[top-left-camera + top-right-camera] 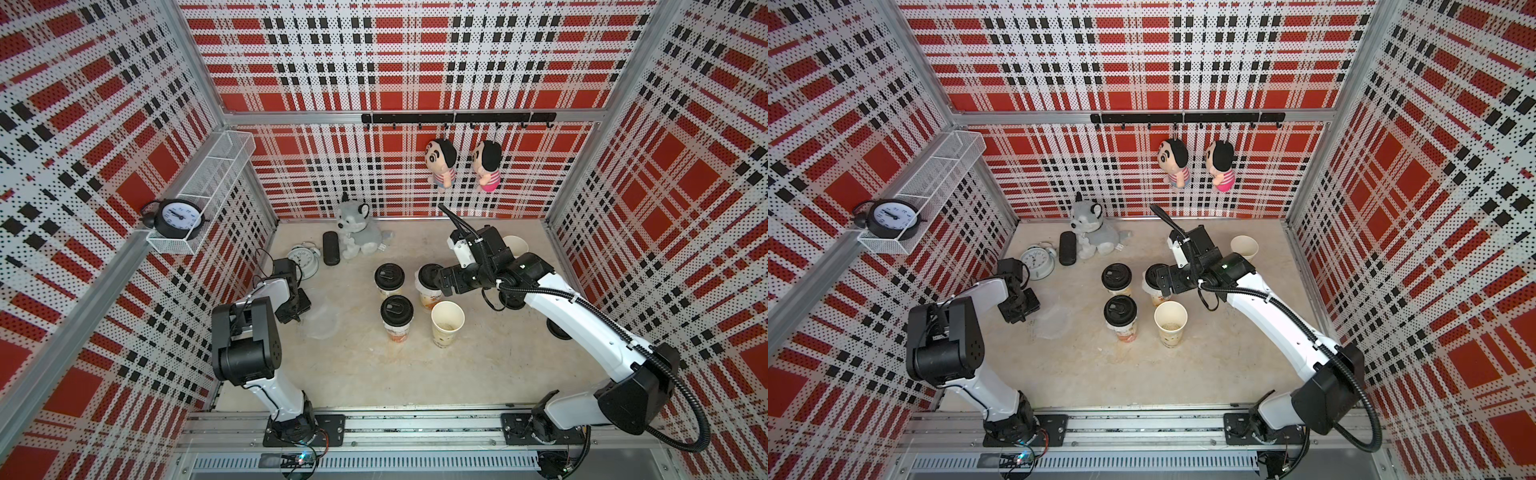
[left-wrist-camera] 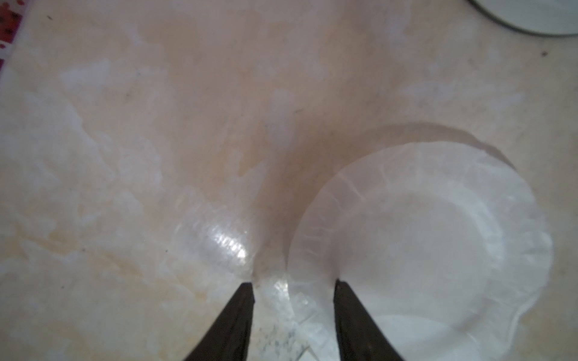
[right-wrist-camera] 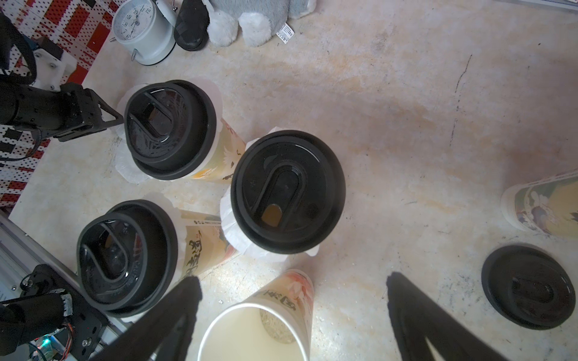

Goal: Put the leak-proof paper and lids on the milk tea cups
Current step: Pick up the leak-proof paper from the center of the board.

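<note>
The beige, stone-patterned table (image 1: 415, 374) fills the lower middle of both top views. My left arm (image 1: 249, 345) rises from the lower left of the frame, and my right arm (image 1: 582, 316) reaches in from the lower right.

The milk tea cups (image 1: 397, 332) stand upright in a tight cluster at the centre of the frame. Three of them wear black lids (image 1: 389, 274). The open cup (image 1: 447, 322) stands at the cluster's lower right. A fifth cup (image 1: 1244, 247), also uncovered, stands well apart toward the table's upper right, partly behind my right arm.

The leak-proof paper (image 1: 321, 322) lies flat on the table at centre left of the frame, left of the cluster and just beside my left gripper (image 2: 293, 283). In the left wrist view one whitish sheet with a crinkled rim rests there, with a clearer film next to it. In the right wrist view, white paper rims (image 3: 239, 240) stick out from under all three lids.

A loose lid (image 3: 528, 287) lies flat on the table, apart from every cup.

My left gripper is unclenched. Its jaws stand partly apart, astride the rim of the whitish sheet, with a clear gap between them. I cannot tell whether the tips touch the paper.

My right gripper (image 3: 292, 279) is released, spread wide and holding nothing. It hangs over the cluster, and the open cup's mouth shows between my fingers.
</note>
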{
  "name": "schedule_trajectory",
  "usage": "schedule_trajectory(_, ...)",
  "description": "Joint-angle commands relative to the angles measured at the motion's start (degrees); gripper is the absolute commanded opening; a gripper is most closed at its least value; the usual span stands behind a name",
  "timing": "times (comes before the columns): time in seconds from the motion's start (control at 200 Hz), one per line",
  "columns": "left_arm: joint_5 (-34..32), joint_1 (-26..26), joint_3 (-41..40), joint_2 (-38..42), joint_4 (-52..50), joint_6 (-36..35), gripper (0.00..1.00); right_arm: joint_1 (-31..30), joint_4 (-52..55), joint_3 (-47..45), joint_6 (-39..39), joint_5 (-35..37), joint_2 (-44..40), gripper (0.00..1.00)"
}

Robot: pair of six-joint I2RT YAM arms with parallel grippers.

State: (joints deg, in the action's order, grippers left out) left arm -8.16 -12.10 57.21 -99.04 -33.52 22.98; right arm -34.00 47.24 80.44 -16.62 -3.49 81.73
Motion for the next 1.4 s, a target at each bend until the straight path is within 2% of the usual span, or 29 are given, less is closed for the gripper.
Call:
schedule_trajectory(0.0, 0.04, -0.01, 1.81, -1.93, -0.94, -1.54, 0.44, 0.37, -0.67, -0.90, -0.25, -0.22, -1.31, 0.96)
schedule_trajectory(0.531, 1.74, -1.03, 1.59, -5.59, -1.88, -5.09, 0.35, 0.46, 0.04, -0.98, -0.78, 0.50, -1.86, 0.96)
schedule_trajectory(0.977, 1.75, -2.14, 0.24, -7.20, -1.02, -6.11, 0.15, 1.12, -0.18, -2.40, -1.04, 0.67, -2.76, 0.95)
schedule_trajectory(1.187, 1.48, -2.13, 1.35, -4.92, -2.06, -5.63, 0.00, 1.46, 0.28, -2.07, -1.04, 0.85, -2.98, 0.95)
schedule_trajectory(1.398, 1.11, -0.47, 8.03, 1.48, -7.37, -4.88, 0.00, 1.72, 1.00, -0.75, -1.52, 1.63, -2.64, 0.95)
